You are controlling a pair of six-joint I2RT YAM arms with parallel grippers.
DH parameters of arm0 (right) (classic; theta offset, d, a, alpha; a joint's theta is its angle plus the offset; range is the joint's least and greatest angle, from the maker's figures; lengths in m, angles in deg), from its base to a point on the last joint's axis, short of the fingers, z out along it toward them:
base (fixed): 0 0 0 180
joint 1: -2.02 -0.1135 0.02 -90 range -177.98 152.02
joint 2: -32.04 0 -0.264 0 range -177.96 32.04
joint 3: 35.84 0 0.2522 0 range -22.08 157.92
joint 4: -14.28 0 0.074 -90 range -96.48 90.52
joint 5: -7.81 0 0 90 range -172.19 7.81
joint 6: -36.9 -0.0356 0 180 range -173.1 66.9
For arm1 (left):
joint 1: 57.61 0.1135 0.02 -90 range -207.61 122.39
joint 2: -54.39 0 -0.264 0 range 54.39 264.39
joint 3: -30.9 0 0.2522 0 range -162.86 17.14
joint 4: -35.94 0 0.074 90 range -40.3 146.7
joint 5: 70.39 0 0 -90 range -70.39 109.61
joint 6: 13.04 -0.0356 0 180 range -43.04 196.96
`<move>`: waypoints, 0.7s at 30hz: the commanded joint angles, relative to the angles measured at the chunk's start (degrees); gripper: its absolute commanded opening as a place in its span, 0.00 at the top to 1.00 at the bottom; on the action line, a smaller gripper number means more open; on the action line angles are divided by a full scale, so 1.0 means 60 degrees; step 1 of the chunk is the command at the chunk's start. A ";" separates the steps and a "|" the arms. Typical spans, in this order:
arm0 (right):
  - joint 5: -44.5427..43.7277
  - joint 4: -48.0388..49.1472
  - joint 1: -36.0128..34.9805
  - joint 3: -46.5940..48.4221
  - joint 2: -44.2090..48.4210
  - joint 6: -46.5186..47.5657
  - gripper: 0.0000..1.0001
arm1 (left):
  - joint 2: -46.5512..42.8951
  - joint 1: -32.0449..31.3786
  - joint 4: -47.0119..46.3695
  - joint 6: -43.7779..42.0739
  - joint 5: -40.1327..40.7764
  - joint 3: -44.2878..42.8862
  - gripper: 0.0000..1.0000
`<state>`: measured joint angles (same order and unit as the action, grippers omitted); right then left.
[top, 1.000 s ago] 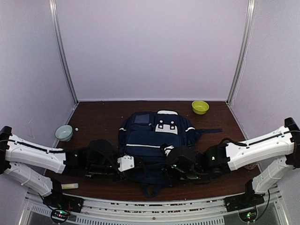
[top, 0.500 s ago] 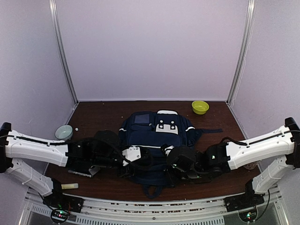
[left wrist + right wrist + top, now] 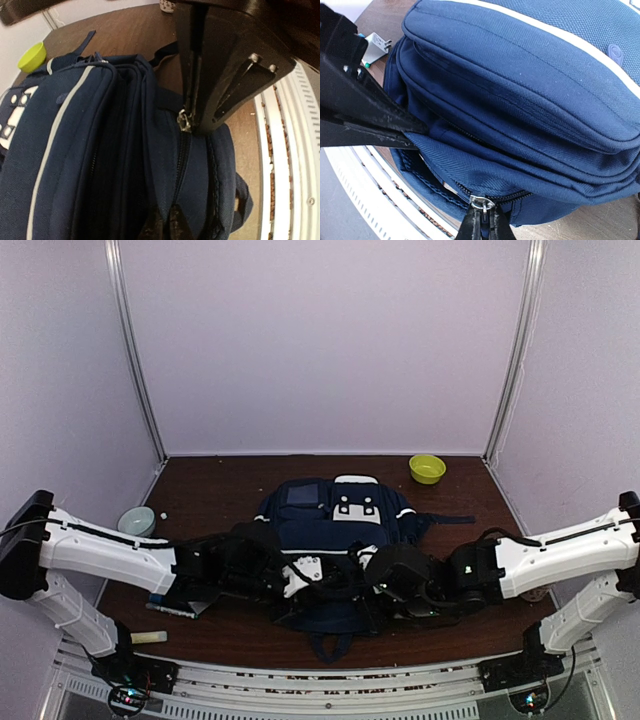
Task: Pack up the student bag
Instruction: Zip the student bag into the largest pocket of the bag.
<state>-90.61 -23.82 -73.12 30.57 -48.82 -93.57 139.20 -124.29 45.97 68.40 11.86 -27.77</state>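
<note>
Working the zipper of the bag (image 3: 335, 525) lying mid-counter (image 3: 220, 490): right jaws pinch the zipper pull (image 3: 481, 202), left jaws clamp fabric beside it, so next likely calls for dragging the pull along its track against that hold.

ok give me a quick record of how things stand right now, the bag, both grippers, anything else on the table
bag: student bag lying front up mid-table, between the two arms
left gripper: jaws shut, pinching bag fabric beside the zip
right gripper: jaws shut on the zipper pull
far right: yellow-green bowl, apart from the bag
left: pale bowl, apart from the bag
bag contents: hidden
</note>
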 commanded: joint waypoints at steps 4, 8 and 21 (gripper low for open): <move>-0.0295 0.0295 0.0248 -0.0204 0.0774 -0.0112 1.00 | -0.0504 -0.0046 -0.0565 -0.0033 0.0399 0.0504 1.00; -0.0273 0.0195 0.0386 -0.0334 0.0873 -0.0118 1.00 | -0.0987 -0.0046 -0.0520 -0.0038 0.0748 0.0849 1.00; -0.0309 0.0157 0.0829 -0.0955 0.1094 -0.0111 1.00 | -0.2307 -0.0031 -0.0158 -0.0020 0.1414 0.1325 1.00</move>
<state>-87.95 -18.70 -70.03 26.68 -44.19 -93.66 129.34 -124.94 43.52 68.32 16.69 -20.99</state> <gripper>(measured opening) 0.057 0.008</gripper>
